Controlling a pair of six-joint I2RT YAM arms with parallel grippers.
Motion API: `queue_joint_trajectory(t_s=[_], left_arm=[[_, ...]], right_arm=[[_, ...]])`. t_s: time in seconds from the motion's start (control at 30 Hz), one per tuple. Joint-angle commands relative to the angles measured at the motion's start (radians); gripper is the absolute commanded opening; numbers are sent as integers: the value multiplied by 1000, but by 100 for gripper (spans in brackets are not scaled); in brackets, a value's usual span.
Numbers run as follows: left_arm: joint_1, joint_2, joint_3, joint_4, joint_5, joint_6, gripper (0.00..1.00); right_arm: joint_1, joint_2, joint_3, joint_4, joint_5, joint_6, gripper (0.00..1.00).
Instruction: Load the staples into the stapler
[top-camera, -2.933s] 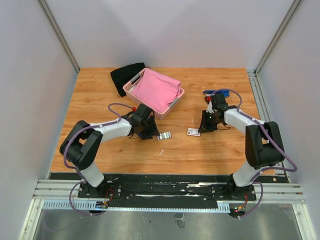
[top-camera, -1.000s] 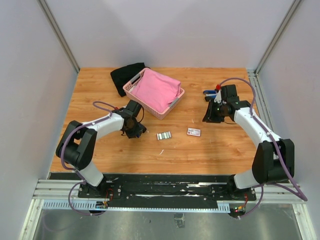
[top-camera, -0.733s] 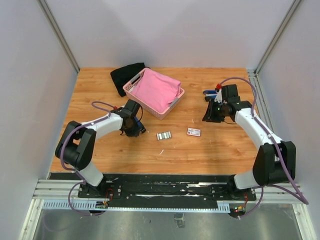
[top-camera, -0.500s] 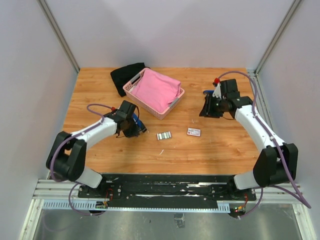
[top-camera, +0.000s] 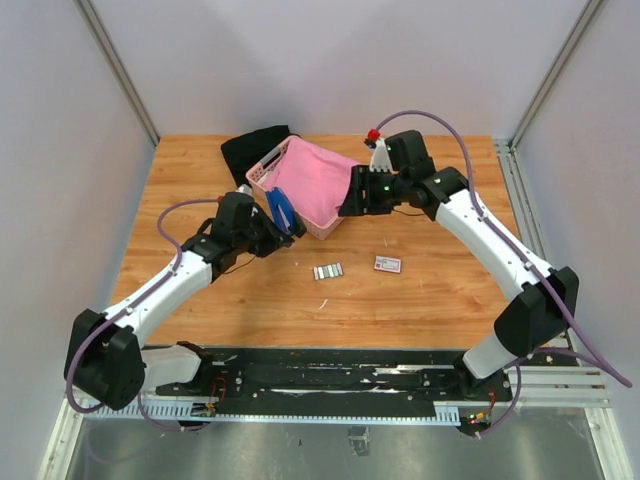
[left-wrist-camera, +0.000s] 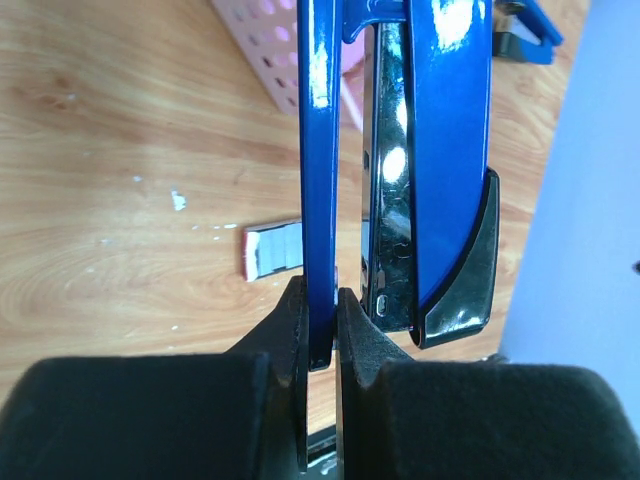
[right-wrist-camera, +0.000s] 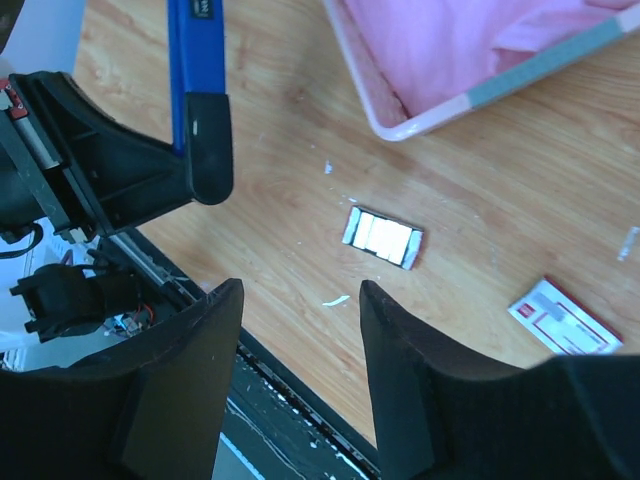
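On the table, staples (top-camera: 328, 271): silvery ribbed block, loose, just left of the white, red-printed carton (top-camera: 388, 264); not loaded.
stapler (top-camera: 281, 210): glossy blue, chrome magazine showing, held beside the pink lattice basket (top-camera: 258, 172).
left gripper (left-wrist-camera: 322, 320): pinching the stapler's thin blue arm.
right gripper (right-wrist-camera: 300, 340): fingers apart, empty.
remaining: fetch the staples and insert them.

Wooden tabletop (top-camera: 200, 185), walled on three sides. Pink basket (top-camera: 262, 177) set at far centre, black cloth (top-camera: 245, 150) bunched against its far-left side. Near middle, staples (top-camera: 328, 271) laid flat; white carton (top-camera: 388, 264) just right, apart. Pale scrap (top-camera: 321, 303) noted nearer front.
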Motion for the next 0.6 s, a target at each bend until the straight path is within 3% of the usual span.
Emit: queue_joint_trajectory(t_s=[0.0,0.57], left_arm=[[-34,-22,69,167,55,-64,0],[-121,40,128,234,55,-130,0]], right_arm=[[56,27,65,-34,-33,34,53],[154,83,106,-23,-24,-15,57]])
